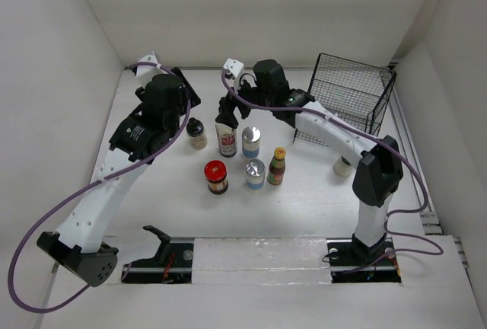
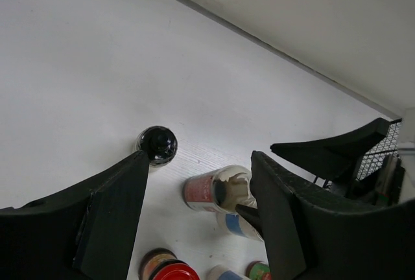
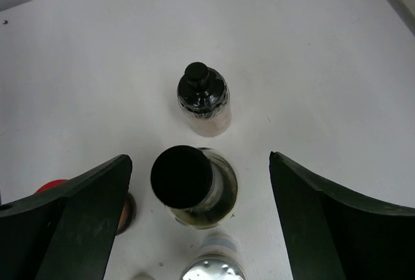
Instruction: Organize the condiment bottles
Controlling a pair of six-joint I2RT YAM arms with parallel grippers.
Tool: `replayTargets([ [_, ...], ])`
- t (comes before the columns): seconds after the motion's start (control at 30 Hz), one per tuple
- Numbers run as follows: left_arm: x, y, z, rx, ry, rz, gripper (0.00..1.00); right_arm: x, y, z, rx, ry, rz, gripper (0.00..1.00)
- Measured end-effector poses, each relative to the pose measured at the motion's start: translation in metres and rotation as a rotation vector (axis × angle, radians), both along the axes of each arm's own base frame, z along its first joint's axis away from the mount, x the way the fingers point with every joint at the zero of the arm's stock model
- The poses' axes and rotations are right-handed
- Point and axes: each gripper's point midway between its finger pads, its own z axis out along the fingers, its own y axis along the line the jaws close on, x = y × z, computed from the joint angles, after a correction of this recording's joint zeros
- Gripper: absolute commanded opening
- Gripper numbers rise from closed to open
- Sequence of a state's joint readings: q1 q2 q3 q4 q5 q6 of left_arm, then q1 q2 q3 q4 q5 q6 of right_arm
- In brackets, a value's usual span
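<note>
Step in hand: grasp approach on the tall clear black-capped bottle (image 3: 182,176).

Right pincer (image 3: 199,159): spread wide, one finger on each side of the bottle, with a visible gap on both sides. Nothing is pinched. The wrist view looks down on the cap, which sits a little off-centre between the fingers.

The bottle stands upright on the worktop (image 1: 152,207) in the far row of the cluster. The pale dark-capped bottle (image 1: 197,134) is on its left and a silver-lidded jar (image 1: 251,142) is just beside it on the right. The near row, left to right, holds the red-lidded jar (image 1: 216,177), the second silver-lidded jar (image 1: 255,174) and the small red sauce bottle (image 1: 276,166). Another pale bottle (image 1: 344,166) stands well apart to the right, partly hidden by the right arm, near the black wire rack (image 1: 350,97).

Left pincer (image 2: 200,158): spread, holding nothing, above the worktop near the pale dark-capped bottle.

Judgement: the task looks early, since every bottle in view stands on the worktop.

Next move calls for:
- centring the fingers on the bottle;
- coming down so the pads meet the body below the cap;
- then pressing together.

The silver-lidded jar is close, so the finger on that side could nudge it.
</note>
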State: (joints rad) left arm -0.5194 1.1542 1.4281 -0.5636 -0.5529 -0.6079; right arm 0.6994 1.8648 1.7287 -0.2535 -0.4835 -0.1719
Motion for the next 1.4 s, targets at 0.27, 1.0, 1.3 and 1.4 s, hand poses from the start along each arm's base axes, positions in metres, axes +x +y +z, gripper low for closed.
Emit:
replayTargets([
  [0.27, 0.000, 0.000, 0.000, 0.000, -0.001, -0.001, 0.60, 0.017, 0.010, -0.019, 0.014, -0.003, -0.031, 0.68],
  [1.0, 0.001, 0.000, 0.003, 0.007, -0.011, 0.000, 0.60, 0.030, 0.015, -0.015, 0.023, -0.058, -0.205, 0.00],
  [1.3, 0.001, 0.001, 0.006, 0.003, -0.024, -0.001, 0.60, 0.077, -0.026, 0.148, 0.271, -0.222, -0.347, 0.00],
  [1.4, -0.001, 0.002, 0.009, -0.001, -0.032, 0.001, 0.60, 0.094, -0.069, 0.200, 0.333, -0.295, -0.429, 0.00],
])
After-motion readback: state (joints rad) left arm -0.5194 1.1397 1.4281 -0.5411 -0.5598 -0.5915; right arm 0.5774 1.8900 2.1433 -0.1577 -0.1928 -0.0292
